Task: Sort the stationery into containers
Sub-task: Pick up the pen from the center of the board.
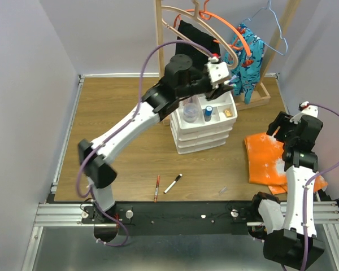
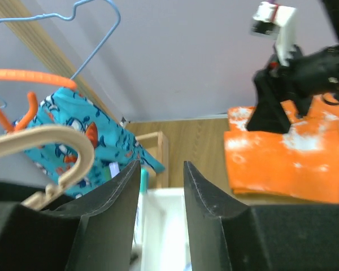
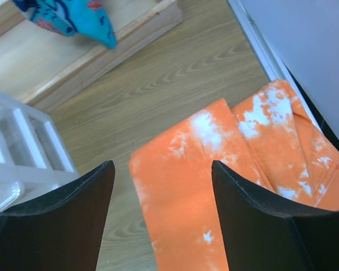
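Observation:
The white drawer organiser [image 1: 203, 135] stands mid-table, and its top tray holds a clear cup [image 1: 190, 113] and a small blue-capped bottle [image 1: 207, 113]. My left gripper [image 1: 223, 89] hovers over the tray's back edge. In the left wrist view it [image 2: 162, 166] is partly open, with the white tray [image 2: 164, 226] below and a teal item [image 2: 143, 179] beside the left finger, not clamped. A red pen [image 1: 157, 187] and a black-and-white marker [image 1: 173, 183] lie near the table's front edge. My right gripper [image 3: 164, 166] is open and empty above the orange cloth [image 3: 214, 186].
The wooden hanger rack [image 1: 214, 28] with hangers and a teal garment [image 1: 250, 56] stands just behind the organiser. The orange cloth [image 1: 271, 158] lies at the right. A small clear item [image 1: 222, 191] lies near the front edge. The organiser shows at the left in the right wrist view [image 3: 17, 152].

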Motion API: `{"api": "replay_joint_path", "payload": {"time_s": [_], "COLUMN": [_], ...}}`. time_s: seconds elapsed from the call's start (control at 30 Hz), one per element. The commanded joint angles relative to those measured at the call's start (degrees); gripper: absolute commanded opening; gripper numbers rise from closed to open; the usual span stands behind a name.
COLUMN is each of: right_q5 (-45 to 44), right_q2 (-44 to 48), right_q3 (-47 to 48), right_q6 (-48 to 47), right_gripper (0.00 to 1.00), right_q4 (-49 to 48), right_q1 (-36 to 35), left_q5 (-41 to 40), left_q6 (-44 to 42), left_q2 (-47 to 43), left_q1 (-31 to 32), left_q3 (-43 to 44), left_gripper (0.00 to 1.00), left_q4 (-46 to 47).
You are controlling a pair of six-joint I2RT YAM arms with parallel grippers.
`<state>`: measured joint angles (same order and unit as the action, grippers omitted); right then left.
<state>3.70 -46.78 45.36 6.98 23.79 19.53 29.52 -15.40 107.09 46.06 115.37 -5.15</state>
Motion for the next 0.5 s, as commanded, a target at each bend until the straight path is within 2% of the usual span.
{"api": "replay_joint_path", "payload": {"time_s": [0.0, 0.13, 0.2, 0.23, 0.3, 0.33, 0.4, 0.47], "right_q5": [7.9, 11.9, 14.0, 14.2, 13.1, 12.3, 10.0, 11.3], "right_q2": [1.4, 2.9, 3.3, 3.6, 3.9, 3.8, 2.5, 1.7], "right_q3": [2.5, 1.7, 2.3, 3.0, 3.9, 4.6, 8.4, 11.6], "right_q6": [-3.4, -7.7, -10.3, -11.1, -13.0, -13.2, -13.0, -15.4], "right_gripper": [0.77, 0.77, 0.77, 0.77, 0.77, 0.77, 0.77, 0.77], "right_q4": [3.1, 4.5, 6.3, 7.0, 8.5, 9.2, 12.7, 16.5], "right_q1": [0.3, 0.3, 0.3, 0.3, 0.3, 0.3, 0.3, 0.3], "left_q5": [-3.7, -8.6, -15.5, -18.0, -21.1, -21.3, -20.9, -18.3], "left_q6": [-1.6, -2.0, 3.0, 4.8, 8.8, 12.7, 15.2, 18.6], "left_q2": [-19.4, -34.6, -40.0, -40.9, -42.8, -43.6, -45.7, -46.5], "left_q1": [0.3, 1.0, 1.0, 1.0, 0.7, 0.4, 0.3, 0.4], "left_q3": [-20.1, -37.9, -43.7, -45.0, -47.2, -49.9, -52.2, -55.7], "left_gripper": [0.45, 0.46, 0.48, 0.49, 0.49, 0.49, 0.47, 0.47], "left_q4": [-9.4, -15.2, -19.3, -24.6, -29.3, -31.4, -32.7, -33.8]}}
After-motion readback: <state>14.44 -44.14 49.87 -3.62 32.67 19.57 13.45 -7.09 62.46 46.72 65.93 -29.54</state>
